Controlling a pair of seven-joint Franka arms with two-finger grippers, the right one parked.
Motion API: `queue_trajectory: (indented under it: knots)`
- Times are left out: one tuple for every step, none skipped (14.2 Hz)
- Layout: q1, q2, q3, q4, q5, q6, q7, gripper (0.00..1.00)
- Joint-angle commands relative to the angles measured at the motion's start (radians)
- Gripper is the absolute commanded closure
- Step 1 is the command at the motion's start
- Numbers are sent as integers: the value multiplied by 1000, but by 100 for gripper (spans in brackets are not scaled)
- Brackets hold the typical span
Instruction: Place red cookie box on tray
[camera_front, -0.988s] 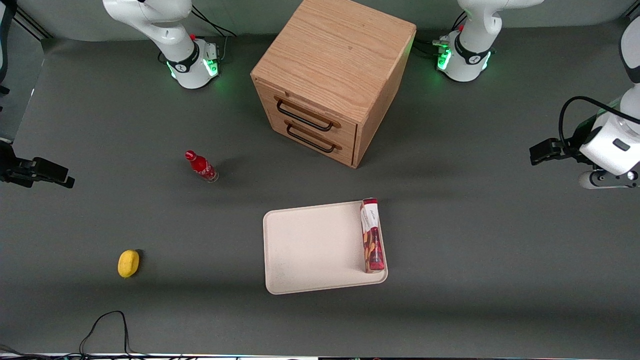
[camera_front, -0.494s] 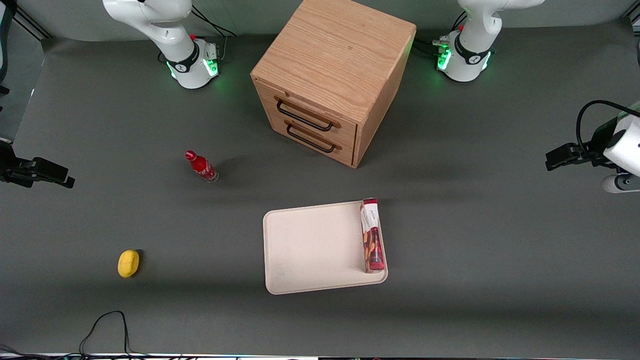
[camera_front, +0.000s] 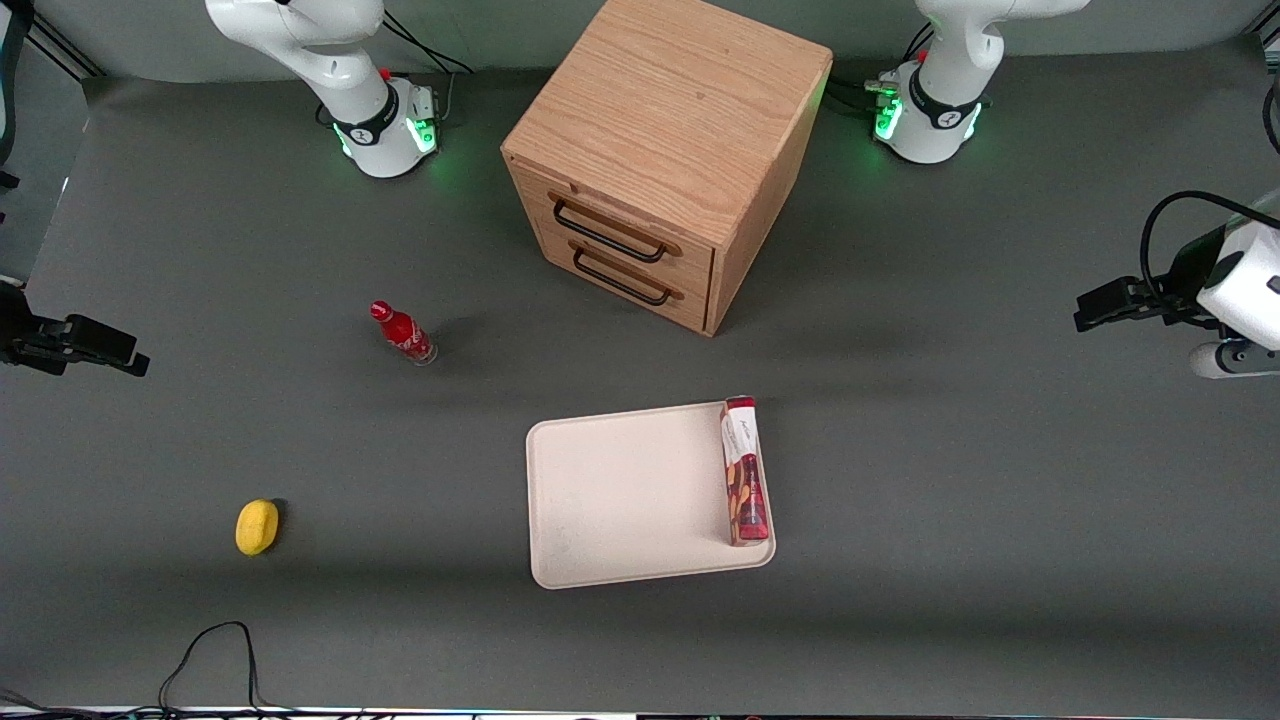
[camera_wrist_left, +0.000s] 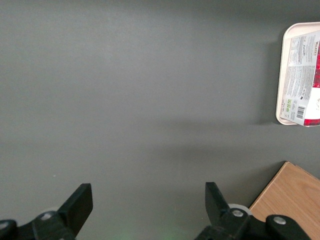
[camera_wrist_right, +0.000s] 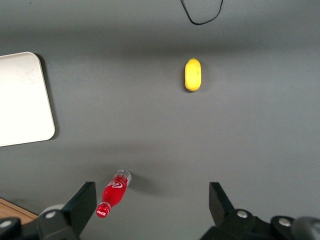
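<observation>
The red cookie box (camera_front: 745, 471) lies flat along the tray's (camera_front: 620, 500) edge, nearest the working arm. The gripper (camera_wrist_left: 149, 206) hovers over bare surface, well apart from it, fingers (camera_wrist_left: 80, 202) spread wide and apparently empty.

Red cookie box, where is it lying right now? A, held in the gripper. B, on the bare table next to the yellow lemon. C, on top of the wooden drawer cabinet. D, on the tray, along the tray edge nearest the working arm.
D: the red cookie box lies flat on the tray along its edge toward the working arm, while the gripper hangs open and empty over bare table, well apart from it.
</observation>
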Motion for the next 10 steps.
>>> queue_trajectory:
  knots:
    - [-15, -25, 10, -12, -7, -25, 18, 0]
    - [-15, -25, 10, -12, -3, -25, 18, 0]
    - [-15, -25, 11, -12, 2, -23, 18, 0]
    - [-14, -23, 11, -12, 8, -23, 18, 0]
    - [-14, -22, 11, -12, 17, -22, 18, 0]
    - [-14, -22, 11, -12, 28, -22, 18, 0]
    - [-14, -20, 11, -12, 29, -22, 18, 0]
    - [-14, -20, 11, -14, 29, -22, 18, 0]
    - [-15, -18, 11, -14, 31, -22, 18, 0]
    - [-15, -18, 10, -14, 31, -22, 18, 0]
